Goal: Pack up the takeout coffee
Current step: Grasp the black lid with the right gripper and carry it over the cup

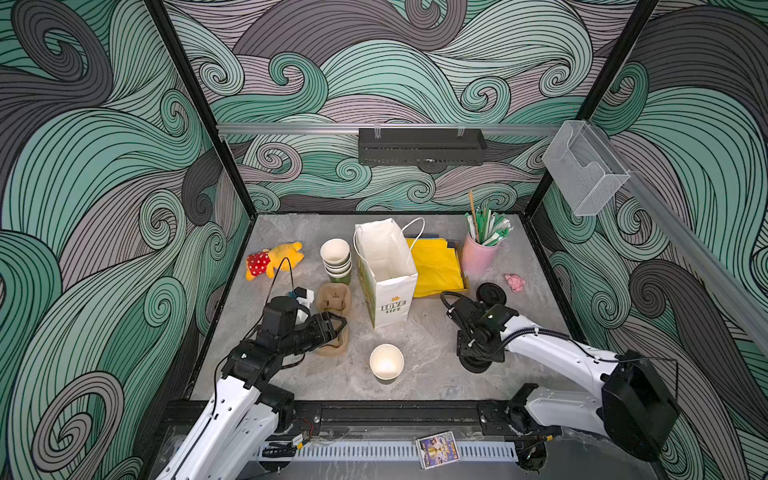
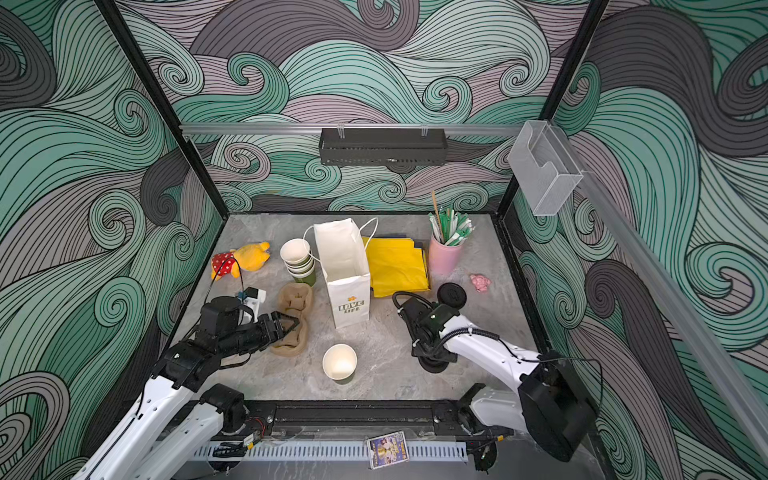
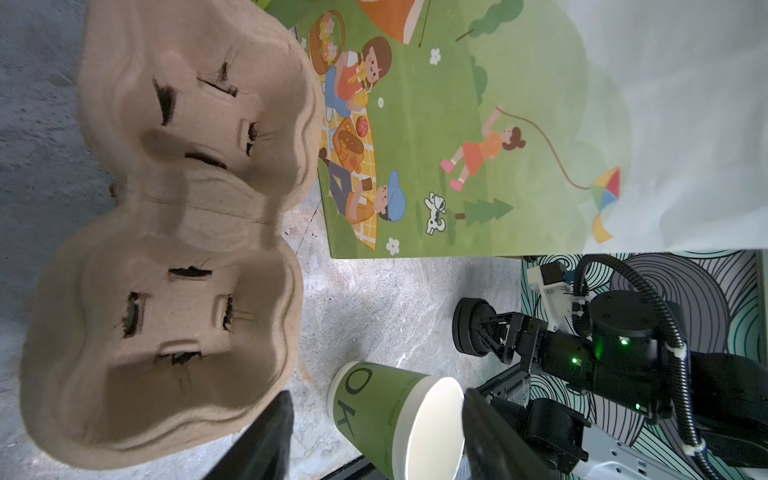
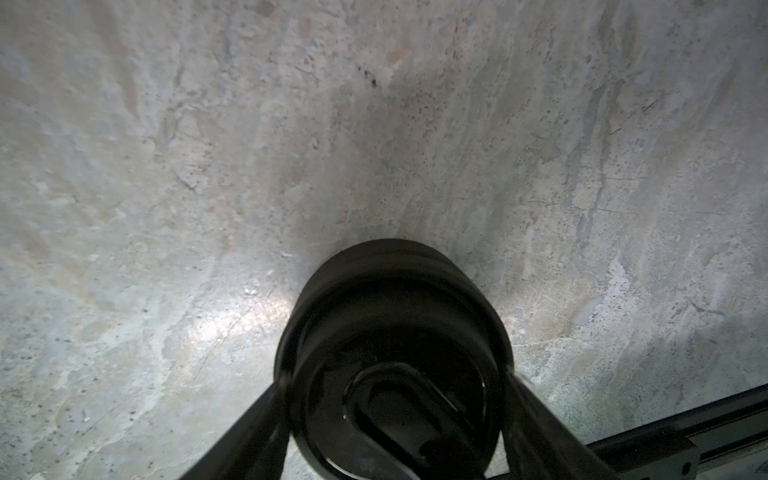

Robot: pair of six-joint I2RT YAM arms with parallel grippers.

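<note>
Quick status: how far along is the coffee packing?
Done: nothing packed; the paper bag shows no cup inside and the carrier has empty wells. In hand: nothing yet; right claw is closing on a black lid; left claw open. Left: lid the open cup, load, bag.

On the table [image 1: 424, 345] I see a bag [image 1: 388, 286]; tray [image 1: 333, 297] left of it, cup [image 1: 386, 361] in front, napkins [image 1: 436, 266] and lids [image 1: 491, 293] right.

Both top views overlook the same table [image 1: 432, 345]; wrist cameras see it close up.
</note>
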